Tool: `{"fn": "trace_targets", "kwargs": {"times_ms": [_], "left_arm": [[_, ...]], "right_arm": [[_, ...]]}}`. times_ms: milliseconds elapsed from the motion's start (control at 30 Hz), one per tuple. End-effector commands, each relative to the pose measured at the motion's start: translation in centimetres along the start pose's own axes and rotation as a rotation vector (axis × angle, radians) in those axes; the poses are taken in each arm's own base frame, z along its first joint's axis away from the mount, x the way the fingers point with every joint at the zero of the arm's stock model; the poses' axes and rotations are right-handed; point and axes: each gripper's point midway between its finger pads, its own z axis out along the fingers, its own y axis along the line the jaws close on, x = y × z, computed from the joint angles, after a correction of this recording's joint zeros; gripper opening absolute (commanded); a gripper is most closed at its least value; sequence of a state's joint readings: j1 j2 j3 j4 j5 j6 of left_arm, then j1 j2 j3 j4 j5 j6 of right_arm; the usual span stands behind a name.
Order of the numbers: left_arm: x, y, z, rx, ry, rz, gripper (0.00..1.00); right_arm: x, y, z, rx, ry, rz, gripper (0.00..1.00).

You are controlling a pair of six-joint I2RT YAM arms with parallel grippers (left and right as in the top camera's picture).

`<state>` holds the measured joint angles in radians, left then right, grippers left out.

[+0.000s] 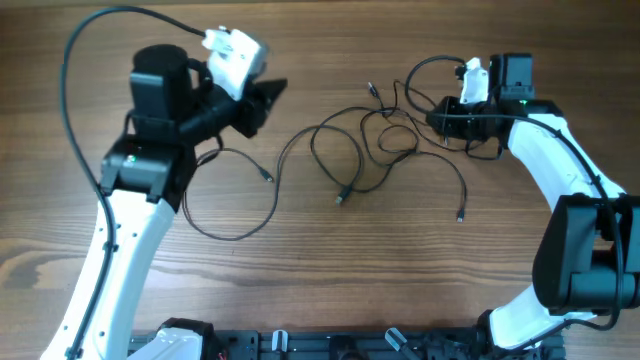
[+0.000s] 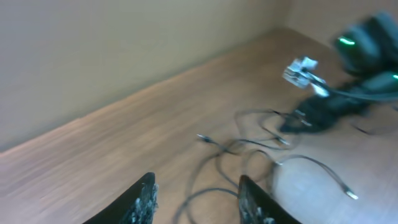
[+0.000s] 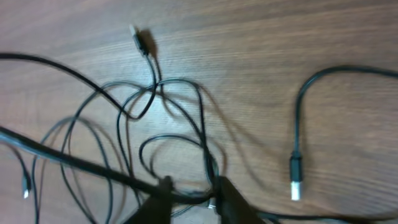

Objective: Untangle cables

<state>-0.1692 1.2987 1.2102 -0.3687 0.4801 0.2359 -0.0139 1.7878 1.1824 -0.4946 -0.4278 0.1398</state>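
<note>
The cables [image 1: 385, 135] are thin black wires in a loose tangle at the table's middle. One separate strand [image 1: 245, 205] loops at the left near the left arm. Free plugs lie on the table in the overhead view [image 1: 340, 198] [image 1: 460, 215]. My right gripper [image 1: 432, 120] is at the tangle's right edge. In the right wrist view its fingers [image 3: 194, 186] are slightly apart with a cable strand [image 3: 93, 165] crossing between the tips. A white-tipped plug [image 3: 295, 186] lies to their right. My left gripper [image 1: 268, 100] hovers left of the tangle, and its fingers [image 2: 196, 183] are open and empty above the cables [image 2: 249, 146].
The wooden table [image 1: 330, 280] carries only the cables. The right arm [image 2: 323, 112] shows in the left wrist view beyond the tangle. A thick black robot cable [image 1: 80, 60] arcs over the left arm. A dark rail [image 1: 330, 345] runs along the front edge.
</note>
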Motion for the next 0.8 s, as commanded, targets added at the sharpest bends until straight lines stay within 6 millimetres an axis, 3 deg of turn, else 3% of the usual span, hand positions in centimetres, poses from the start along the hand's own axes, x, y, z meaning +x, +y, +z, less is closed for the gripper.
{"fn": "trace_targets", "kwargs": {"times_ms": [0, 133, 300, 400, 767], "left_arm": [[-1.3, 5.4, -3.1, -0.242, -0.048, -0.104, 0.46], [-1.1, 8.2, -5.6, -0.332, -0.065, -0.152, 0.46], [-0.6, 10.0, -8.6, -0.411, -0.066, -0.185, 0.47], [-0.3, 10.5, -10.0, -0.444, -0.064, -0.201, 0.47], [0.1, 10.4, -11.2, -0.460, -0.056, -0.215, 0.47]], "right_arm": [[2.2, 2.4, 1.4, -0.075, 0.080, -0.094, 0.40], [3.3, 4.9, 2.2, -0.101, 0.114, -0.155, 0.47], [5.3, 8.7, 3.3, -0.134, 0.161, -0.240, 0.56], [5.6, 8.5, 4.0, -0.024, 0.155, -0.196, 0.57], [8.5, 12.1, 4.7, -0.053, 0.218, -0.288, 0.58]]}}
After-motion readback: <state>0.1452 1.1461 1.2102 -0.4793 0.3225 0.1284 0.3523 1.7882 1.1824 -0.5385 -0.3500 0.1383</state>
